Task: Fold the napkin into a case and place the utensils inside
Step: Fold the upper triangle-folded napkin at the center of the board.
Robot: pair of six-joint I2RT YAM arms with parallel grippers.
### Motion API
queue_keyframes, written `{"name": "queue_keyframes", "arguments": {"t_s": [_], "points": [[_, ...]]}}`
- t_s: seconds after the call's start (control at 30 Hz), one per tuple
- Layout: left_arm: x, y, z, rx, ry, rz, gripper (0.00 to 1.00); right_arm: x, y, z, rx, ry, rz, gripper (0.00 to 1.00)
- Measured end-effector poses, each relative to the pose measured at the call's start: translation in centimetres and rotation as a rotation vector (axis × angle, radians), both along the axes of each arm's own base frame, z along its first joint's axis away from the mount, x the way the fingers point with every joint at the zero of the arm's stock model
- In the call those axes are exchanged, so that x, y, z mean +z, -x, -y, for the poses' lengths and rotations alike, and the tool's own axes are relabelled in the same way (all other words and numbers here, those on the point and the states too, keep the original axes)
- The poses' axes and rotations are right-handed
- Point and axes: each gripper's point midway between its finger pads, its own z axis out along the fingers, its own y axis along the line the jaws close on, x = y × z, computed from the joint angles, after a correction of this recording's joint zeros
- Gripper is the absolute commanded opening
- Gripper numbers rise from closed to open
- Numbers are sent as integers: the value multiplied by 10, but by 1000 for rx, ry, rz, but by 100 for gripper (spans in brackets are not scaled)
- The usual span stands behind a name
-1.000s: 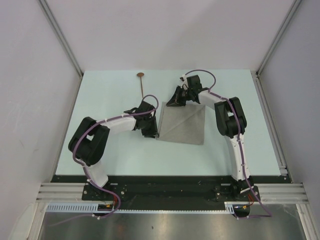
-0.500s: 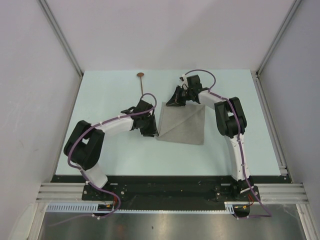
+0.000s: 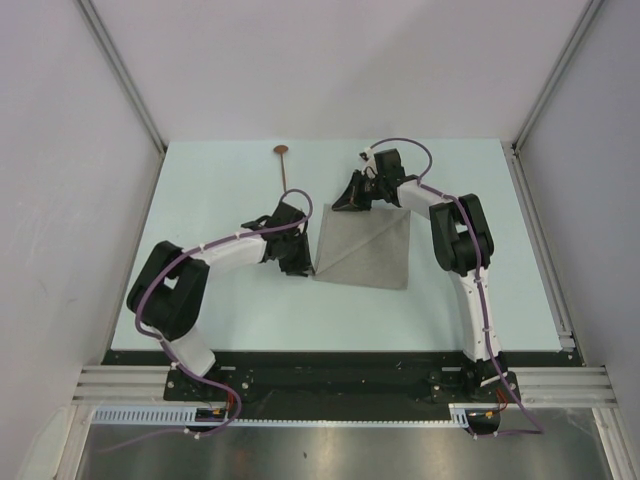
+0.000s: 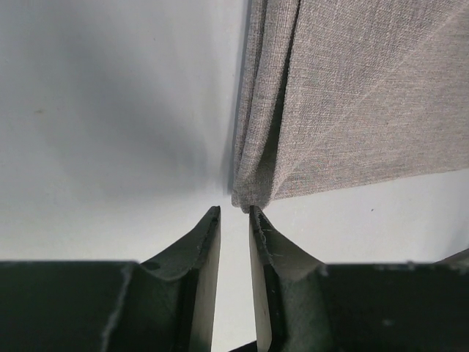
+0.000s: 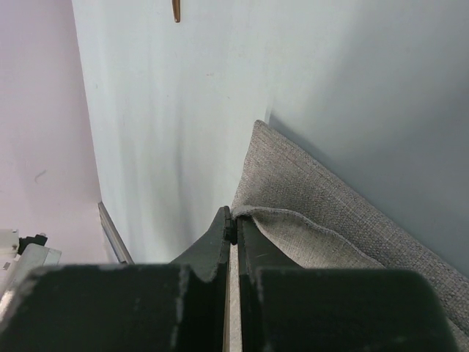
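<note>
The napkin point(image 3: 370, 250) lies folded on the table, a grey-beige cloth with a diagonal crease. My right gripper point(image 3: 343, 207) is at its far left corner. In the right wrist view that gripper point(image 5: 234, 220) is shut on the hemmed corner of the napkin's point(image 5: 322, 205) top layer. My left gripper point(image 3: 308, 265) is at the near left corner. Its jaws point(image 4: 234, 213) stand a little apart with bare table between them, and the napkin's point(image 4: 352, 95) corner lies just past the tips. The spoon point(image 3: 283, 160) lies at the far side, left of the napkin. The knife is out of view.
The spoon's copper end point(image 5: 176, 9) shows at the top of the right wrist view. A metal rail point(image 3: 535, 240) runs along the table's right edge. Grey walls close in the left, right and far sides.
The left arm's elbow has swung out to the left while its gripper stayed by the napkin's near left corner, jaws slightly narrower. The right arm and napkin have not moved.
</note>
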Motion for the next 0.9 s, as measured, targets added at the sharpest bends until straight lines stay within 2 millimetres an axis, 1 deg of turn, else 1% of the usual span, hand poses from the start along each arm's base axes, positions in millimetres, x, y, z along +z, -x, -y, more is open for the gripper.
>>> {"name": "queue_keyframes", "arguments": {"t_s": [0.33, 0.43, 0.67, 0.9], "points": [[-16, 4, 0, -5, -7, -33, 24, 1, 4, -6, 13, -12, -11, 0], [-17, 4, 0, -6, -5, -33, 24, 0, 4, -9, 16, -16, -15, 0], [-18, 4, 1, -6, -2, -31, 23, -5, -4, -14, 15, -23, -12, 0], [-18, 4, 1, -7, -2, -31, 23, -17, -6, -14, 10, -23, -34, 0]]}}
